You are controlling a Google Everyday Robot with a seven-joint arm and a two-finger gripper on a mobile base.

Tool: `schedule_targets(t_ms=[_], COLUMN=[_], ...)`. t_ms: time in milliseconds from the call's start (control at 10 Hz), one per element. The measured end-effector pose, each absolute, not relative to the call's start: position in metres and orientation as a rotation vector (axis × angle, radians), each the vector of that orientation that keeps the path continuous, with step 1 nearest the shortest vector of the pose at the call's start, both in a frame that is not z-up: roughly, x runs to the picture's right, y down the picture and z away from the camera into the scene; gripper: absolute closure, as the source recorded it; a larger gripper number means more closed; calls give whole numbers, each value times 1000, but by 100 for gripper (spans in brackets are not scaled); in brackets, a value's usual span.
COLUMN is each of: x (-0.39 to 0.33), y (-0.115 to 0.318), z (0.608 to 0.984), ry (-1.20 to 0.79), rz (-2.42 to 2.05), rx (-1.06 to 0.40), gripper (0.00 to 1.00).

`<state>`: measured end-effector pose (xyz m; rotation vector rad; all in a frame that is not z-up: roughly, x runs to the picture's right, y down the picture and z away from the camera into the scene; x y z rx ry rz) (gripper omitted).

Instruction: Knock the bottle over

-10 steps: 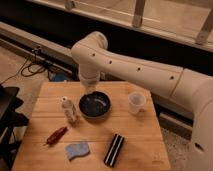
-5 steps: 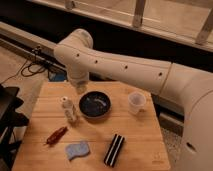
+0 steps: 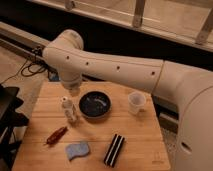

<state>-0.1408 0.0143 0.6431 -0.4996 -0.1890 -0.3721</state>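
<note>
The bottle (image 3: 68, 109) is small, slim and whitish with a white cap. It stands upright on the left half of the wooden table (image 3: 140, 135), just left of a dark bowl. My white arm reaches in from the right and bends down over the table's back left part. The gripper (image 3: 73, 90) hangs at the arm's lower end, just above and slightly behind the bottle's cap, mostly hidden by the arm.
A dark bowl (image 3: 95, 105) sits mid-table. A clear plastic cup (image 3: 136, 102) stands to its right. A red object (image 3: 56, 135), a blue sponge (image 3: 78, 150) and a black box (image 3: 114, 149) lie near the front. A black chair (image 3: 9, 117) is at the left.
The arm has swung left across the back of the table, from above the bowl to above the bottle. The bottle still stands upright.
</note>
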Motion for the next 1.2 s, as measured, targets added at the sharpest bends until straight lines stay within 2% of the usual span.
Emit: schedule_targets(t_ms=[100, 500, 1000, 1200], x=[-141, -152, -174, -191], y=[11, -2, 8, 24], z=[645, 696, 751, 776], ry=[-191, -235, -293, -321], rz=[-375, -370, -351, -364], rx=[-489, -468, -450, -476], gripper=[100, 100, 100, 100])
